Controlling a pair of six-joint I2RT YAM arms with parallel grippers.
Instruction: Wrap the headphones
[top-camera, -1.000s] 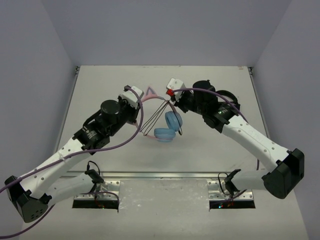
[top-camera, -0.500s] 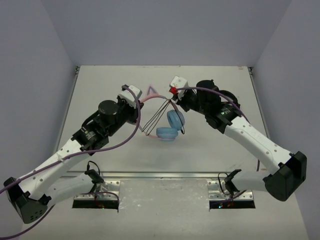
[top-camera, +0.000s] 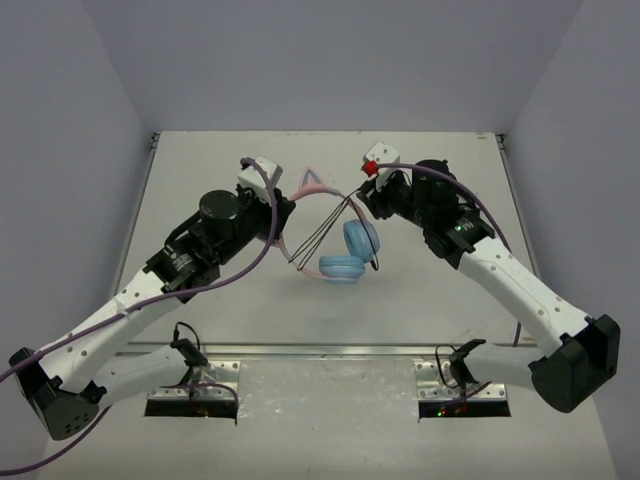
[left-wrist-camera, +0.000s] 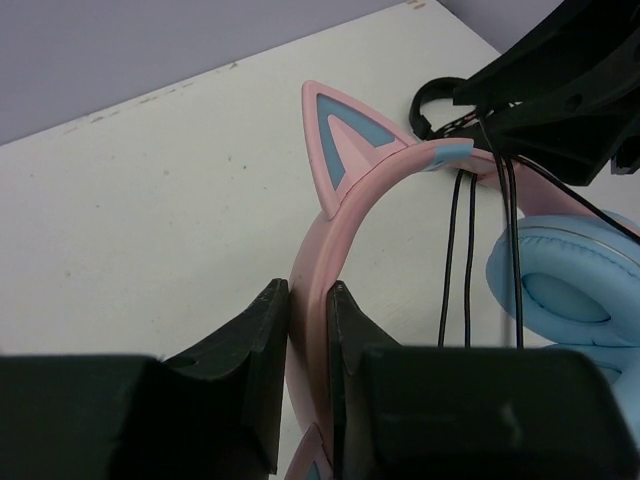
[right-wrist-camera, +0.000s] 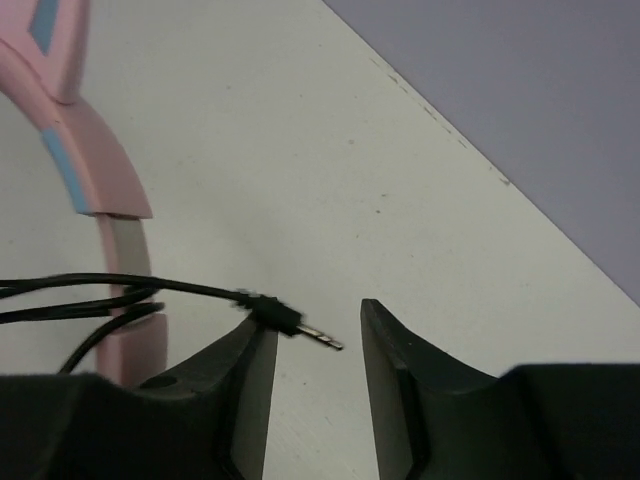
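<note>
headphones (top-camera: 342, 268) at the centre of the table (top-camera: 200, 160), between the arms. the pink headband (left-wrist-camera: 318, 270) runs left to right, cat ear pointing far, blue earcups (left-wrist-camera: 560, 280) on the near side. my left gripper (left-wrist-camera: 308, 300) clamps the headband. my right gripper (right-wrist-camera: 315, 340) stands parted, the plug (right-wrist-camera: 300, 330) loose between its fingers. risk: with the plug unpinched, the cable (left-wrist-camera: 470, 250) loops may slacken and slide off.

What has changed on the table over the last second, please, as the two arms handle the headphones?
The right gripper swung to the right, and the headphones with their cable loops slid rightward with it. The left gripper edged a little farther from the bases. Unchanged: the left gripper still holds the pink headband, and the cable is still looped over it.
</note>
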